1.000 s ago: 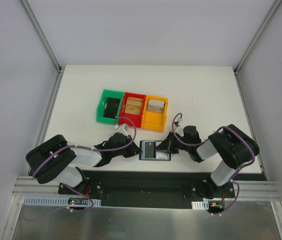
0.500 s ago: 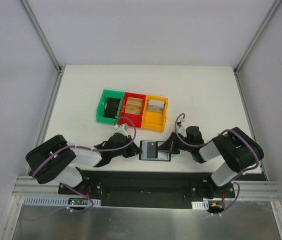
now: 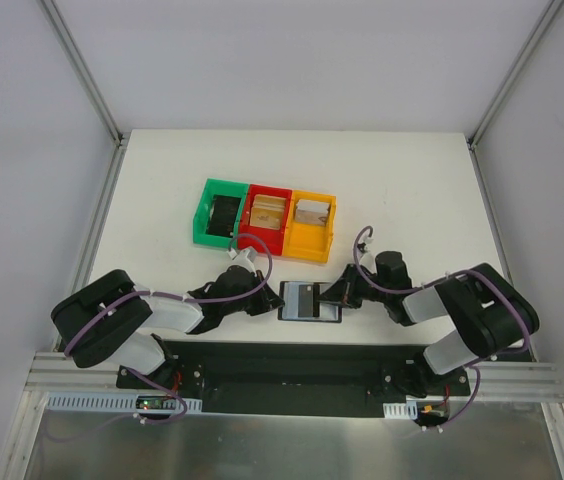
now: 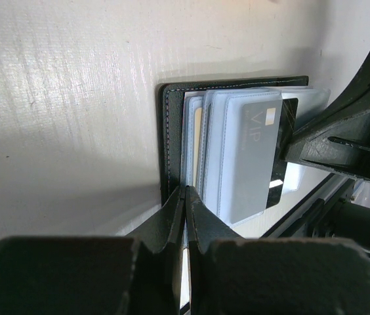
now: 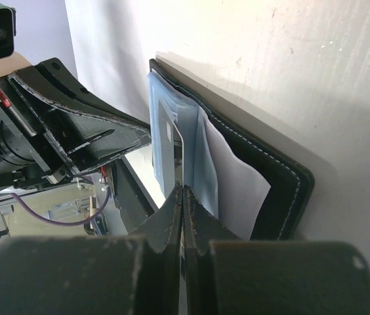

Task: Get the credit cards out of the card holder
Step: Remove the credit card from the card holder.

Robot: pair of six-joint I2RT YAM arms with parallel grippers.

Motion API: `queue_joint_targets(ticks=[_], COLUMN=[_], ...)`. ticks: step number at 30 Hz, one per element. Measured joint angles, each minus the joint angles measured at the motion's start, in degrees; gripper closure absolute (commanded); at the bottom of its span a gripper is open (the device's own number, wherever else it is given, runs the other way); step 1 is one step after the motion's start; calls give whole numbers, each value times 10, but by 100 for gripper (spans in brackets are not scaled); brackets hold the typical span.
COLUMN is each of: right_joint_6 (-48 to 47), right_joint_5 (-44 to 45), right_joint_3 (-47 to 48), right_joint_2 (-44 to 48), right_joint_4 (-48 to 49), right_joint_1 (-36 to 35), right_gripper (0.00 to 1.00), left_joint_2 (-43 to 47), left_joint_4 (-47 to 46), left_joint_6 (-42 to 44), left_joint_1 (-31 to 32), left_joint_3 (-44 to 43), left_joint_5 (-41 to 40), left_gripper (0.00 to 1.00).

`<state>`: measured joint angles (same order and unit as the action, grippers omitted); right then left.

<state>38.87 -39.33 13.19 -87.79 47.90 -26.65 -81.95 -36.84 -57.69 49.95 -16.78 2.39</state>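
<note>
I read the card holder (image 4: 167,138) as black with pale edge stitching and grey-blue inner panels. One credit card (image 4: 254,164) is dark grey with a gold square. Green bin (image 3: 205,215), red bin (image 3: 267,190), orange bin (image 3: 314,247); table (image 3: 402,180) white.

The card holder (image 4: 169,144) looks matt stitched leather — its sleeves (image 4: 237,164) glossy clear plastic — on a faintly grained table (image 4: 67,98).

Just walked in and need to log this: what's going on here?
Two robot arms are working an open black wallet lying on the table. The left gripper, shut, rests its tip on one edge of the wallet. The right gripper is shut on a dark card at the opposite side. The card is not yet out.
</note>
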Motion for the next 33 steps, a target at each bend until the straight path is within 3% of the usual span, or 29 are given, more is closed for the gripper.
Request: queue_joint_targets(ticks=[33], right_joint_6=[-88], right_joint_5=[-6], right_joint_3=[0], right_joint_2=[118], right_joint_4=[-167], right_joint_1=[36], right_gripper=[100], left_joint_2=[4], left_joint_4=[5], left_joint_6=[0], left_joint_1=[0], left_joint_3=[0], left_joint_5=[0], left_gripper=[99])
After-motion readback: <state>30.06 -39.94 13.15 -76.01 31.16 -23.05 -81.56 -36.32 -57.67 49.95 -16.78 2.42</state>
